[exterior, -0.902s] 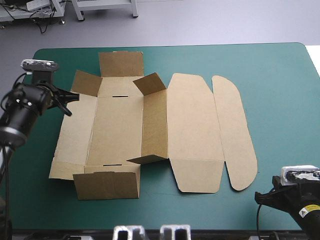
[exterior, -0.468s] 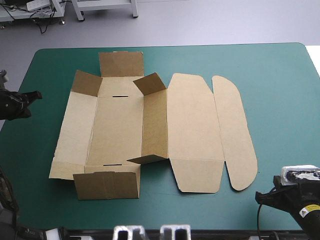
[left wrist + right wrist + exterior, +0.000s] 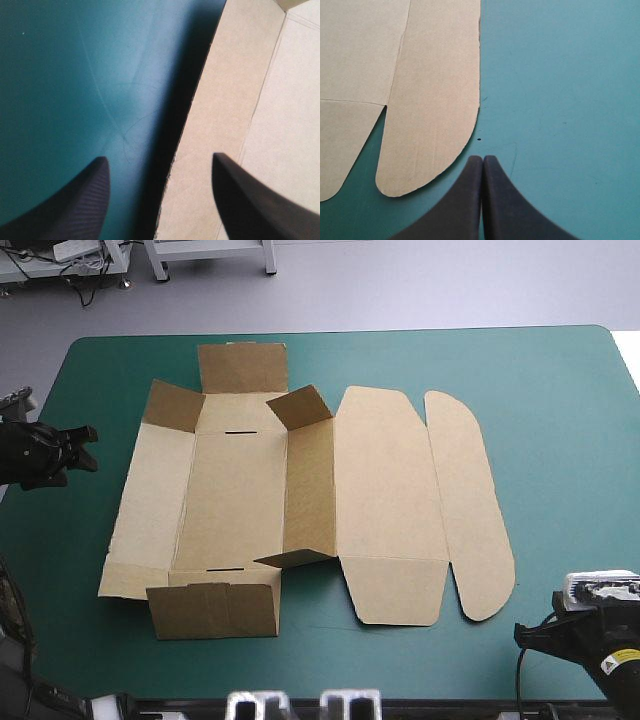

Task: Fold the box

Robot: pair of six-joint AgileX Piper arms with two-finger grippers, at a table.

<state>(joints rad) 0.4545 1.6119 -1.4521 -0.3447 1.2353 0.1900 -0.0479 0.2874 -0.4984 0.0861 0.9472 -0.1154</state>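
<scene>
Box spread out, claws not touching.
Left claw apart (its edge just ahead); right claw together, rounded flap just beside.

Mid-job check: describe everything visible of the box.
The box is a cut sheet of brown board, mostly flat, left of centre on the teal-green cover. Two slits mark its base; the wall right of the base stands raised, its end flaps up, and the far-left corner flap tilts up. Lid and rounded flap lie flat at the right. Only the cover touches it; the left gripper, jaws open, and right gripper, jaws shut, are clear of it.
</scene>
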